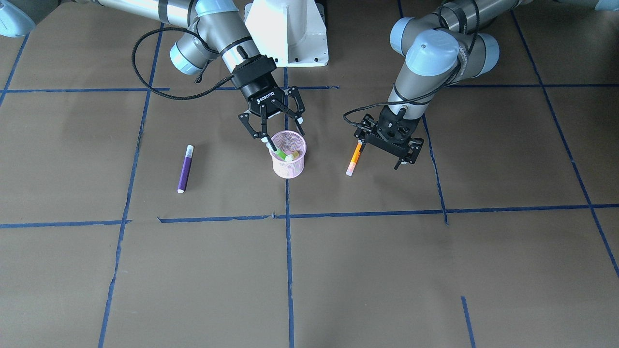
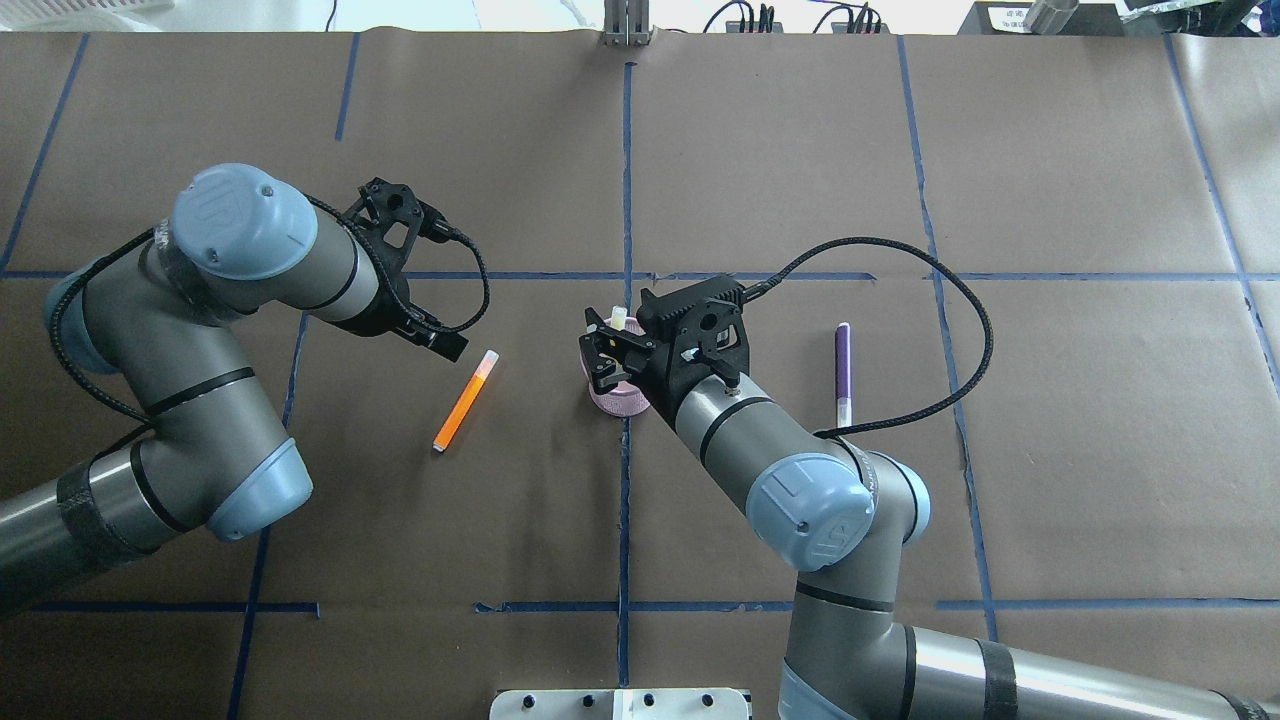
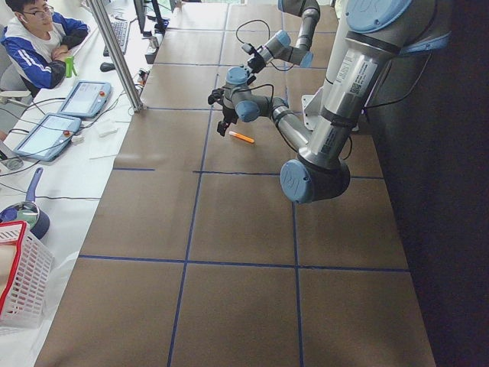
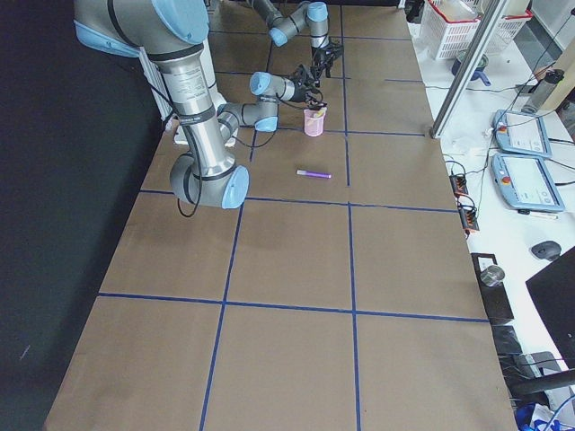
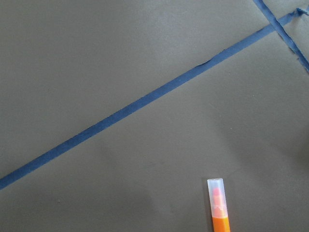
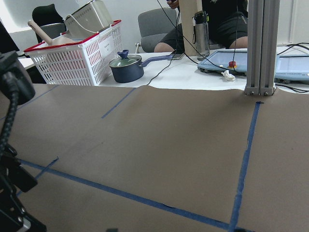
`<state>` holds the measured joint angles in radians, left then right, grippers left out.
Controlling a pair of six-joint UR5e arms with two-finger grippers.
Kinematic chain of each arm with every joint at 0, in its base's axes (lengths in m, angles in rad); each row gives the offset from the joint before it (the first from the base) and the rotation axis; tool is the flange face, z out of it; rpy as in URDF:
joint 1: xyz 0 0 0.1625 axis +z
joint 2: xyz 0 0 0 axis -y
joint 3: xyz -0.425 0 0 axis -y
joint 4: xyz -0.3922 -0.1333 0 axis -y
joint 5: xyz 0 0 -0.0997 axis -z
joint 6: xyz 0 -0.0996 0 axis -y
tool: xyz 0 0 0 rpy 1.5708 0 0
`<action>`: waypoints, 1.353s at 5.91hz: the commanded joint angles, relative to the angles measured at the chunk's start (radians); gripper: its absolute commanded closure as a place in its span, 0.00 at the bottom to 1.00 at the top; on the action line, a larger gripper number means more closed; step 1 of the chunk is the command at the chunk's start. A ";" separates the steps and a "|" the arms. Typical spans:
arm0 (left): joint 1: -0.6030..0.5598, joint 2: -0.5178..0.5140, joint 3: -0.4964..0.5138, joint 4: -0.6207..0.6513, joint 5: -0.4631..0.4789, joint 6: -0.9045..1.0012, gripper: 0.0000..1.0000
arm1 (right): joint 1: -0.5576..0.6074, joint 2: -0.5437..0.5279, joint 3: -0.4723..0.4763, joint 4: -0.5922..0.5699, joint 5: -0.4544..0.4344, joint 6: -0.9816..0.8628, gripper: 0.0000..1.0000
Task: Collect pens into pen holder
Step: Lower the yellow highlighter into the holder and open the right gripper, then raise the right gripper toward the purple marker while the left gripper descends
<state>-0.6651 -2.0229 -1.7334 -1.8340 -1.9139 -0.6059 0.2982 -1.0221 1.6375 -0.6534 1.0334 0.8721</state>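
The bright green pen (image 1: 279, 153) leans inside the pink mesh pen holder (image 1: 288, 168) at centre frame, with the right hand (image 1: 284, 134) spread apart just above its rim. The orange pen (image 1: 354, 158) lies on the table (image 1: 387, 270) right of the holder, just beside the left hand (image 1: 380, 157), whose fingers also stand apart. The purple pen (image 1: 184, 169) lies well to the left.

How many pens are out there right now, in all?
4. A green pen and a yellow pen lean inside the pink mesh cup. A purple pen and an orange pen lie flat on the table, one on either side of it. None seems hidden.
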 commanded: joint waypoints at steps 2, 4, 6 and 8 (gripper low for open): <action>0.008 -0.013 0.000 0.019 0.001 -0.002 0.00 | 0.127 -0.012 0.092 -0.202 0.257 0.158 0.00; 0.038 -0.066 0.027 0.113 0.007 -0.009 0.00 | 0.289 -0.013 0.230 -0.664 0.576 0.203 0.00; 0.062 -0.095 0.089 0.111 0.007 -0.021 0.00 | 0.438 -0.019 0.251 -0.879 0.868 0.206 0.00; 0.077 -0.126 0.156 0.102 0.006 -0.085 0.00 | 0.488 -0.047 0.246 -0.967 0.902 0.196 0.00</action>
<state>-0.5969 -2.1393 -1.6067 -1.7268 -1.9072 -0.6521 0.7550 -1.0621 1.8844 -1.5601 1.9168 1.0715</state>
